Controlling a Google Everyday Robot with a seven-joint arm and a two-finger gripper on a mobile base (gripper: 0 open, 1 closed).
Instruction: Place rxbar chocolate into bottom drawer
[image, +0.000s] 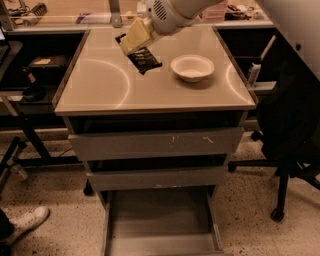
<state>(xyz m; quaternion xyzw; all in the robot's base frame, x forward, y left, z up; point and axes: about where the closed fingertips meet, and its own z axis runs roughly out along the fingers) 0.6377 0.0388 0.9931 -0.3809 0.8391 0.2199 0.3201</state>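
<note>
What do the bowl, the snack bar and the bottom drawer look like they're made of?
The bowl: white, matte, probably paper or foam. The rxbar chocolate, held in the gripper above the tabletop: thin black wrapper with faint print, likely plastic film. The bottom drawer: flat grey sheet metal, painted-looking.

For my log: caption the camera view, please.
Tan gripper holds black-wrapped rxbar chocolate over beige cabinet top; grey bottom drawer open below.

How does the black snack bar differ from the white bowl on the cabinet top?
The flat rectangular black snack bar is dark and thin; the round white bowl is pale and hollow. The bar hangs tilted in the beige pincer, over the far part of the cabinet top; the bowl stands upright, untouched, further right. The bar looks smaller. Neither is in the open grey bottom drawer.
</note>
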